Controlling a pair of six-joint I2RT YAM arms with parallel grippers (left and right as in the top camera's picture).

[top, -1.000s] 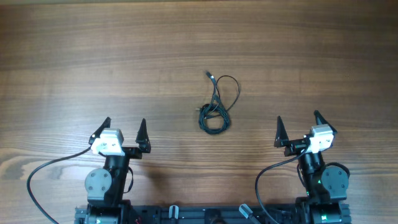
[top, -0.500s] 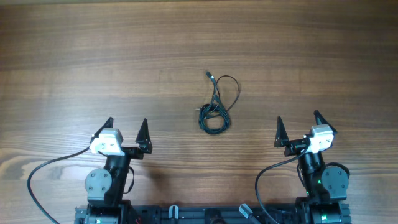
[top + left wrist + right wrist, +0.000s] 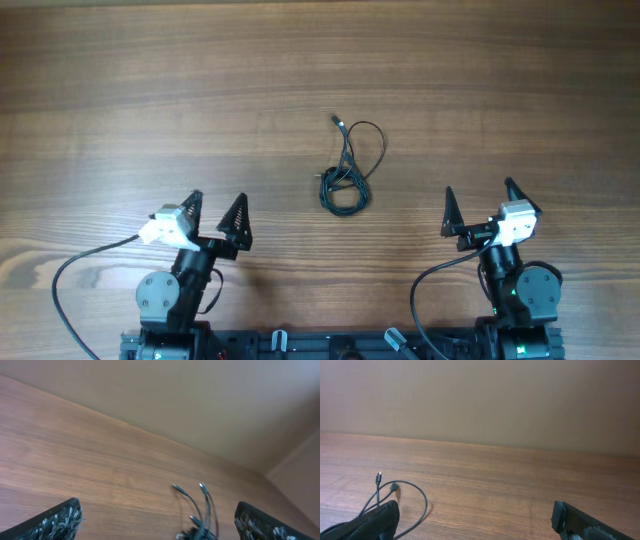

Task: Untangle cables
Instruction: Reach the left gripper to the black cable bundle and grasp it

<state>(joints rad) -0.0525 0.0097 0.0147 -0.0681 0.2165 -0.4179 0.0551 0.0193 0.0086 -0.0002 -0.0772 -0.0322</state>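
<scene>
**Wood table, plain wall behind**

A wooden table [image 3: 150, 80] fills the overhead view, brown, with long grain running side to side and darker streaks through it. Its surface looks matte and smooth. In the wrist views the far edge of the table meets a plain beige wall [image 3: 480, 400], evenly lit. From the left wrist the scene sits tilted, and at the right a second wall face [image 3: 302, 480] joins the first along a faint corner seam
</scene>
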